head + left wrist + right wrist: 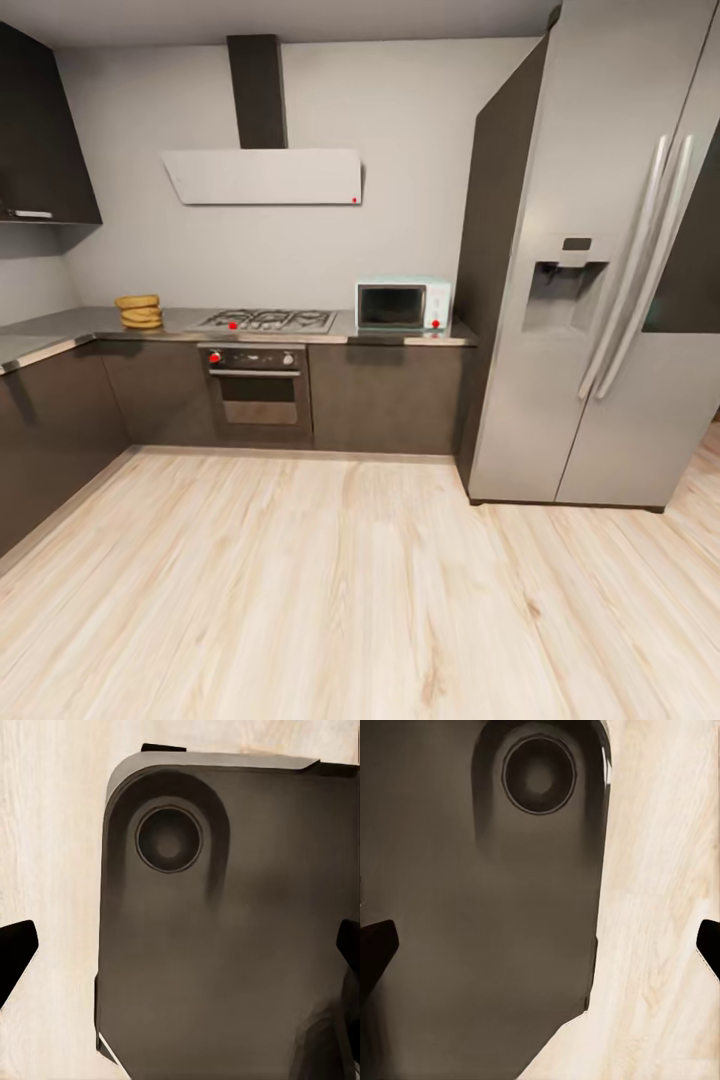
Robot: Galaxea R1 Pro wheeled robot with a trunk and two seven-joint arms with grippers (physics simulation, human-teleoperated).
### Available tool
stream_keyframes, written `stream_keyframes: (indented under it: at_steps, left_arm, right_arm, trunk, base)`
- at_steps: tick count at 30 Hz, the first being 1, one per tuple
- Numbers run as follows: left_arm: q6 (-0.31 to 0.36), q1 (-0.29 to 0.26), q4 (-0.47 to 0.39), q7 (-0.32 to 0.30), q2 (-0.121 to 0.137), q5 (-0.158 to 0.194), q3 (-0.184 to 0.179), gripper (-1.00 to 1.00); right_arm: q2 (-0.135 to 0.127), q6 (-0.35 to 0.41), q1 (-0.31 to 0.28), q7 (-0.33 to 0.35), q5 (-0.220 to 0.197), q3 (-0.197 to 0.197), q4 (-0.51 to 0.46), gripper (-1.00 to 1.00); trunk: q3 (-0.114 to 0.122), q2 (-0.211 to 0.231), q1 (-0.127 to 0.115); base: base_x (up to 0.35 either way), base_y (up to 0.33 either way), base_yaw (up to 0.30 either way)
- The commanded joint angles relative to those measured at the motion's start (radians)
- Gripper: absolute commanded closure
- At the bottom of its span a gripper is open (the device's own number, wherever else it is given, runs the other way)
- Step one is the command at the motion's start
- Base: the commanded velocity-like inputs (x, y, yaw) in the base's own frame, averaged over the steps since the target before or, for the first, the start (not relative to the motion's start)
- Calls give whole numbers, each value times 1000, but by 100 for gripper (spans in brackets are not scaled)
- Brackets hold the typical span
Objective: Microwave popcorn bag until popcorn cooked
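Approach phase: both tools hang wide open, empty, over the floor (330,600); microwave (403,304) sits far ahead on the countertop (60,330). Next, drive closer and locate the bag.

text: none readable | labels: none | brands: none | numbers: none

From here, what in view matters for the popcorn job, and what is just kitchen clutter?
For the job:
popcorn bag
microwave, door shut
countertop

Not for the job:
gas hob
oven
hood
fridge
wooden floor
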Motion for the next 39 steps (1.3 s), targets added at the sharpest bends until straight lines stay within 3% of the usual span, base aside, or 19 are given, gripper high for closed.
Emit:
stream_keyframes:
  at_steps: [1, 19, 28, 39]
  left_arm:
    - [-2, 0, -1, 0, 0, 9, 1, -100]
    - [-2, -1, -1, 0, -1, 8, 1, -100]
    - [-3, 0, -1, 0, -2, 8, 1, -100]
    - [-3, 0, -1, 0, 0, 8, 1, -100]
  right_arm:
    - [1, 0, 0, -1, 0, 1, 0, -100]
    - [1, -1, 0, -1, 0, 1, 0, -100]
    - [2, -1, 0, -1, 1, 1, 0, -100]
    - [-3, 0, 0, -1, 2, 1, 0, -100]
  trunk:
    - [-1, 0, 1]
    - [-1, 0, 1]
    - [-1, 0, 1]
    - [-1, 0, 1]
  base:
    - [327, 0, 0]
    - [327, 0, -1]
    - [327, 0, -160]
    - [327, 0, -8]
